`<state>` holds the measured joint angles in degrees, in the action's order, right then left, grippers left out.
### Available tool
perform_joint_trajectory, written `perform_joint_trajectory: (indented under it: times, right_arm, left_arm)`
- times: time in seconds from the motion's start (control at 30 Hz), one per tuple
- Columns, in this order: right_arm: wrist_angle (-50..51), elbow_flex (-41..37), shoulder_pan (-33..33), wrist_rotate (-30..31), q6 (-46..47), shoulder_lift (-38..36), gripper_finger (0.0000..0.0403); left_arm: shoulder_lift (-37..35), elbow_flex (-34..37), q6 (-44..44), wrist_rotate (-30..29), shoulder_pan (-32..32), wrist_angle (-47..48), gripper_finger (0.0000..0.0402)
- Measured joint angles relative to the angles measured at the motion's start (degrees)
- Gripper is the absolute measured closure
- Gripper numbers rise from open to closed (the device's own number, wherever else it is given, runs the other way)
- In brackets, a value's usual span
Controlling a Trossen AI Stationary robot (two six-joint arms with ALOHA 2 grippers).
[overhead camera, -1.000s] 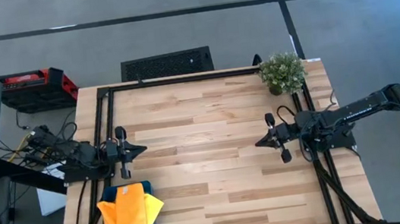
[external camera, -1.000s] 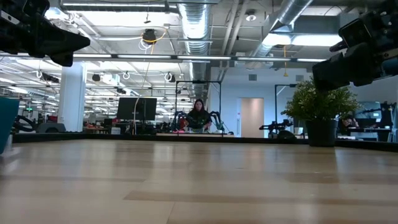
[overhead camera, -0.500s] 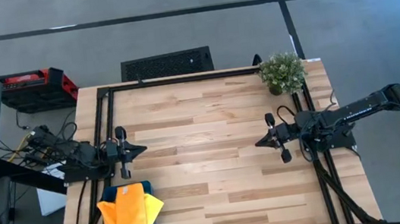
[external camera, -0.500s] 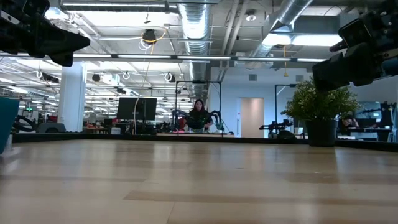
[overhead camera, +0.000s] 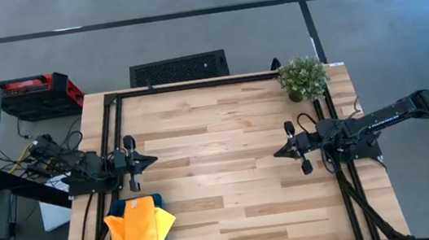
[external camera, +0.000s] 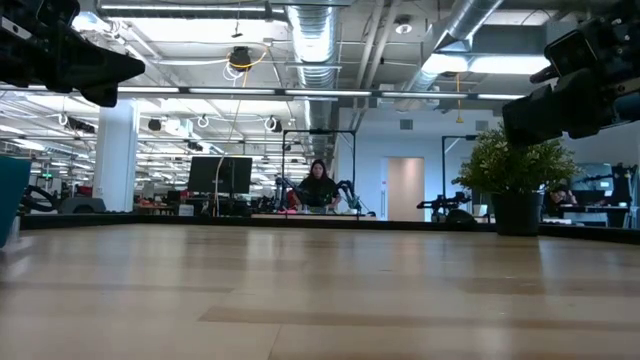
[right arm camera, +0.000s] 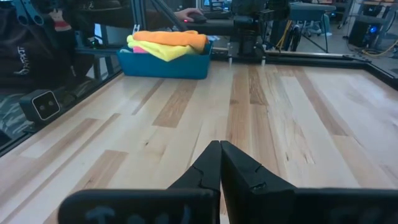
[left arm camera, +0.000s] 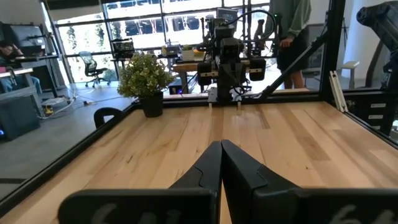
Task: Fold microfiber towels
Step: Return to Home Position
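Hanging over the left edge of the bench (overhead camera: pixel 224 127), the left end effector (overhead camera: pixel 152 159) is pressed together, empty. Just beside it, the teal bin (overhead camera: pixel 159 199) holds the microfiber towels (overhead camera: pixel 134 232), orange uppermost: soft, light, limp cloths, probably best pinched at a corner or folded edge. The right end effector (overhead camera: pixel 278 153), likewise pressed together and empty, hangs near the right edge.
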<state>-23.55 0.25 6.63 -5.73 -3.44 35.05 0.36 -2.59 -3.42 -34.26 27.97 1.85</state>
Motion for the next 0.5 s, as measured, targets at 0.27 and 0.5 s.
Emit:
perform_joint_trajectory:
  times: [0.27,0.5]
  right_arm:
    - [0.0,0.0,0.0,0.0,0.0,0.0,0.0371]
    - [0.0,0.0,0.0,0.0,0.0,0.0,0.0374]
  left_arm:
    - [0.0,0.0,0.0,0.0,0.0,0.0,0.0401]
    - [0.0,0.0,0.0,0.0,0.0,0.0,0.0401]
